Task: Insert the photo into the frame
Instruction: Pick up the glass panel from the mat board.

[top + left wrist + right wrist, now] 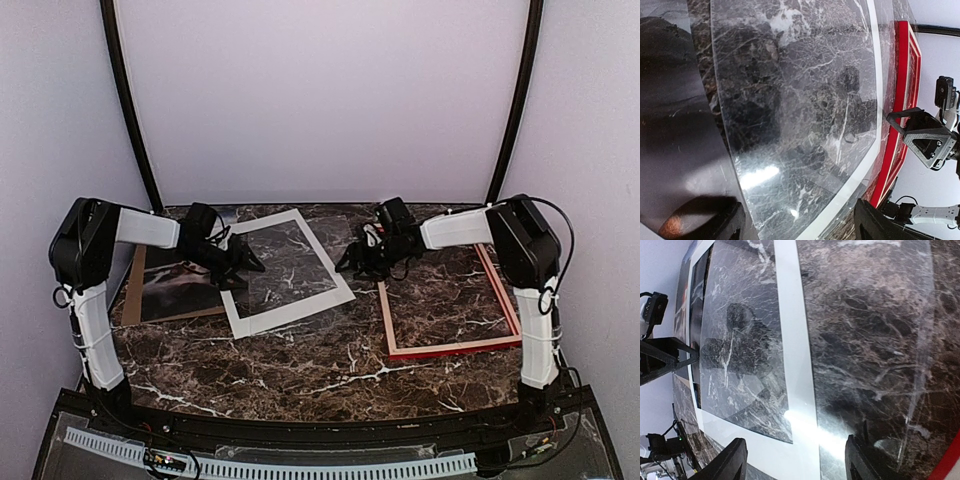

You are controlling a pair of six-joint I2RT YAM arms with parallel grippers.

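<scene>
A dark brown marble table (300, 360), white-veined. Right: the thin red rectangular frame (455, 348), pale wood inside, marble showing through. Left: the dark glossy photo (178, 285) lies on a brown board (130, 295). Between them, a white mat border (292, 313). The left gripper (245, 272) and right gripper (352, 270) hover, fingers spread, gripping nothing. Wrist views show a clear, glare-streaked sheet (790, 100) over it.

I reach both arms inward and low, my left gripper (245, 271) and right gripper (355, 270) facing, jaws spread apart.
</scene>
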